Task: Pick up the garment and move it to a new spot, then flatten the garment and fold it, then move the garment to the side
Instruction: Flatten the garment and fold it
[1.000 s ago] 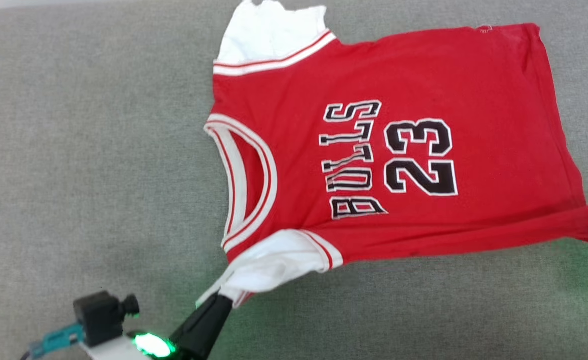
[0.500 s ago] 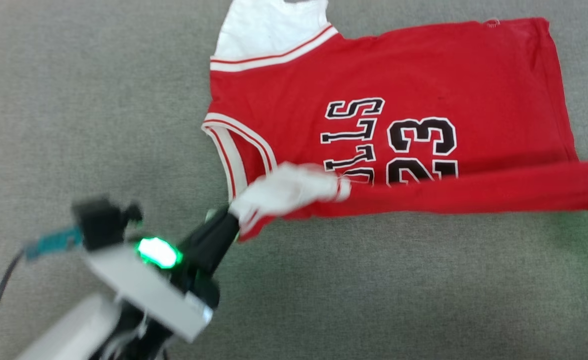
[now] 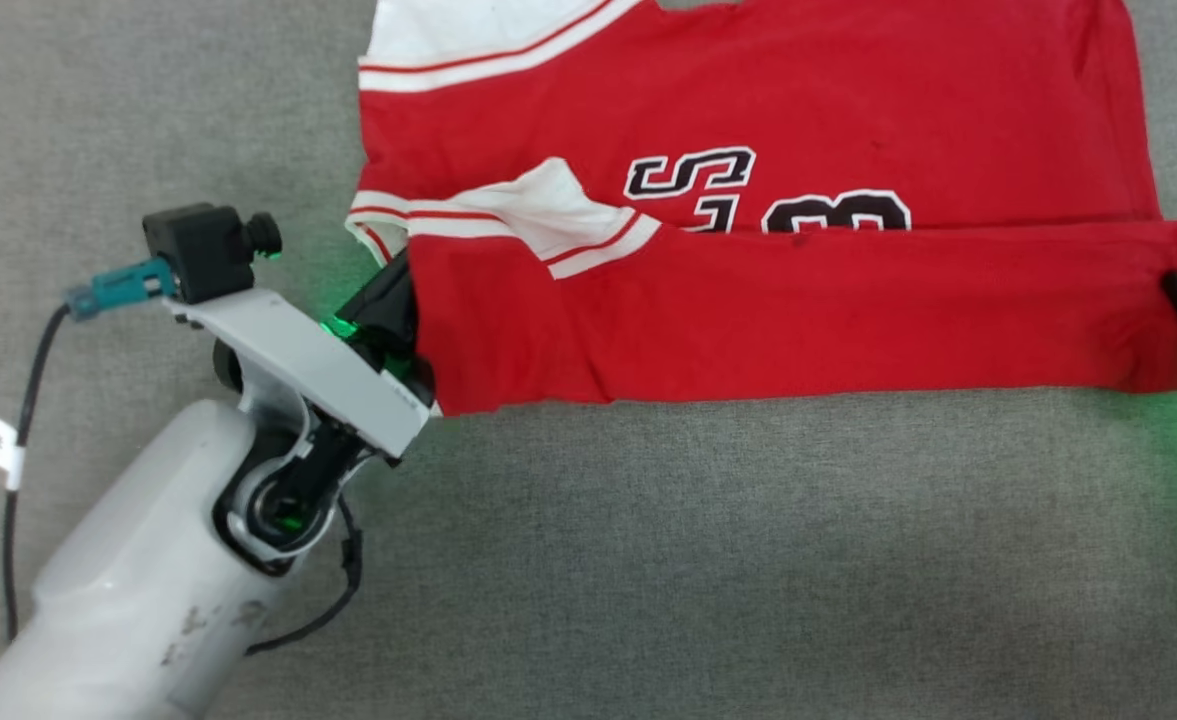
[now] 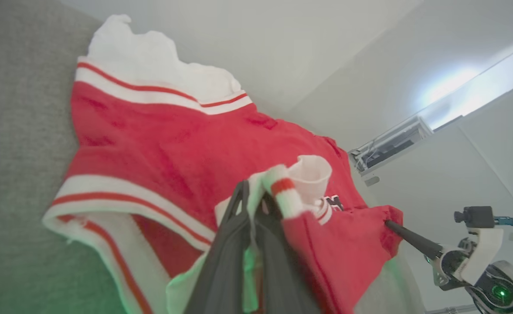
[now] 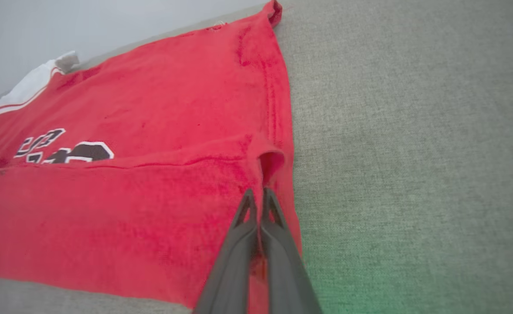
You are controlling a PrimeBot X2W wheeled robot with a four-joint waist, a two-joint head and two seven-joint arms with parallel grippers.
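Note:
The red jersey [image 3: 798, 310] lies on the grey fabric surface [image 3: 648, 560], with its near half folded over the far half. The fold hides most of the black-and-white number [image 3: 833, 212]. My left gripper [image 3: 396, 285] is shut on the folded layer's left end, beside the white sleeve panel [image 3: 548, 210]. In the left wrist view my own gripper [image 4: 256, 196] pinches the white striped sleeve trim. My right gripper [image 3: 1176, 290] is shut on the fold's right corner. The right wrist view shows that gripper [image 5: 258, 194] clamped on the red hem [image 5: 269, 161].
Grey fabric stretches in front of and to the left of the jersey. My pale left forearm [image 3: 148, 580] with its cable [image 3: 33, 400] crosses the lower left. A plain wall [image 4: 282, 52] and a ceiling vent [image 4: 389, 146] show behind the jersey.
Both grippers have carried the jersey's near edge away from me and laid it over the lettering and number. The head view has also shifted, so the jersey sits higher in it.

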